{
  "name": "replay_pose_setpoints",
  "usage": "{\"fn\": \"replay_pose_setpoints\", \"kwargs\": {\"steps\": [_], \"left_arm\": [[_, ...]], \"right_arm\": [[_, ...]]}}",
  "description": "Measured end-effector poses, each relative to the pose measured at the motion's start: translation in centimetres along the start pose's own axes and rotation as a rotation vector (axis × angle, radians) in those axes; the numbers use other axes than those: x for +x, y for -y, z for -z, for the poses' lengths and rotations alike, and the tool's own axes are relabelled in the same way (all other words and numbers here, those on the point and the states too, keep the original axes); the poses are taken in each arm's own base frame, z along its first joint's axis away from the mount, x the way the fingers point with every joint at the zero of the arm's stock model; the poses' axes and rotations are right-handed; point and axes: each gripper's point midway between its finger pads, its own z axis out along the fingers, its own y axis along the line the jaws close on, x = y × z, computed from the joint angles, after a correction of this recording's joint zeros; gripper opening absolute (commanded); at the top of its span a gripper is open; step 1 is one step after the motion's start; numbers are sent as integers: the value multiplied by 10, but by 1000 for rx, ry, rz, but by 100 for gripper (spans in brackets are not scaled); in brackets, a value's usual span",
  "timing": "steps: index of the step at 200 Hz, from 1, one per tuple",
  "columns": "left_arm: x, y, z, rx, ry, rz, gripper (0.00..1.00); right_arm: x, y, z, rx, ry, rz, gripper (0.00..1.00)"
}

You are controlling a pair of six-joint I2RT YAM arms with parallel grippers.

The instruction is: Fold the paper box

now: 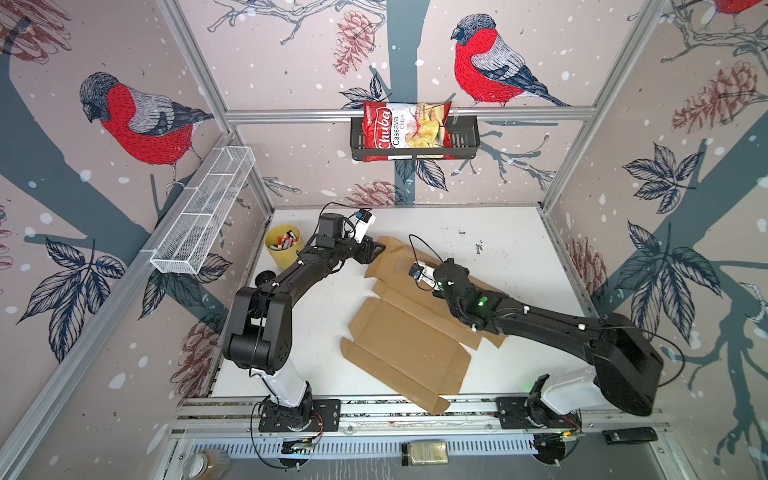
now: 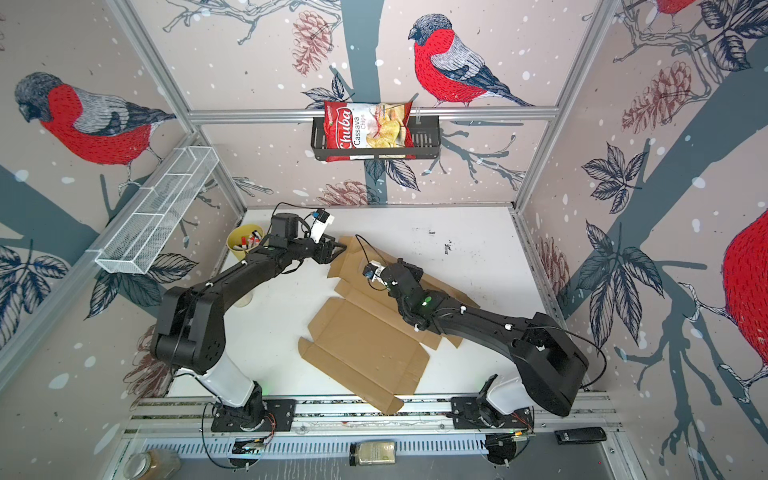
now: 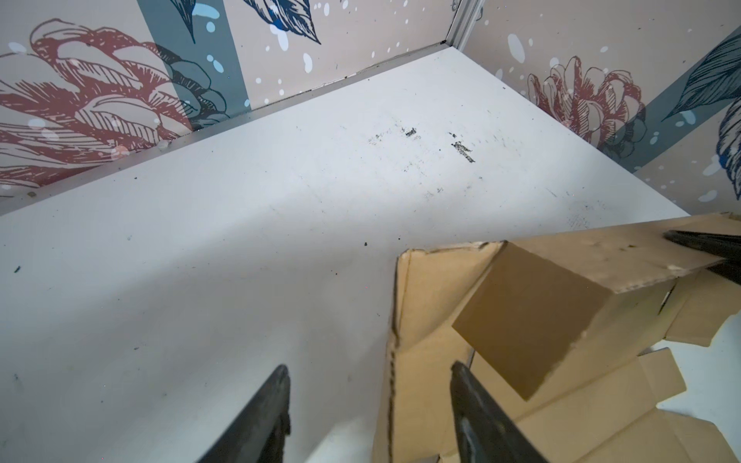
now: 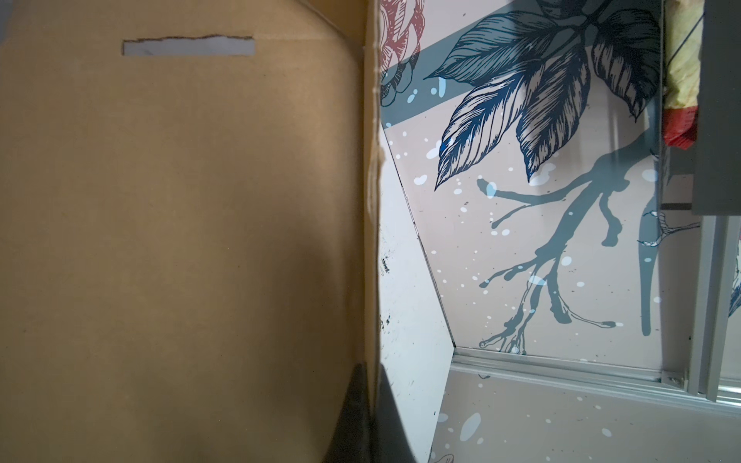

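Brown corrug. die-cut paper box (image 1: pixel 409 340)

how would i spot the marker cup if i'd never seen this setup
Start at the white table and go to its far left corner, below the white wire basket. The yellow cup stands there. Unlike the brown paper box nearby, it is round, upright and holds markers.
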Motion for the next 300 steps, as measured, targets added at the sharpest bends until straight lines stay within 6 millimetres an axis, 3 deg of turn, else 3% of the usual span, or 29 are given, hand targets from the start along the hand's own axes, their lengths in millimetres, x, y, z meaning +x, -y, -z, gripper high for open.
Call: {"fn": "replay_pose_setpoints", "kwargs": {"steps": [24,81,116,154,188,235,300], "left_arm": [[3,-3,-10,-11,-27,-12,35],[-10,18,-11,-40,-15,-118,0],[-21,25,-8,-42,23,-142,0],[-35,53,-16,2,58,-120,0],[-46,67,-17,3,106,-47,0],[-28,82,-32,0,126,82,2],[-18,76,-34,-40,120,96,6]], "right_arm": [[-2,1,-1,-2,1,0,0],[-4,5,-6,-6,-28,-15,0],[-2,14,-9,16,-52,-48,0],[0,26,-12,60,-111,-64,0],[-2,34,-12,95,-126,-110,0],[5,24,-13,125,-159,-107,0],[21,9,-5,246,-130,1,0]]}}
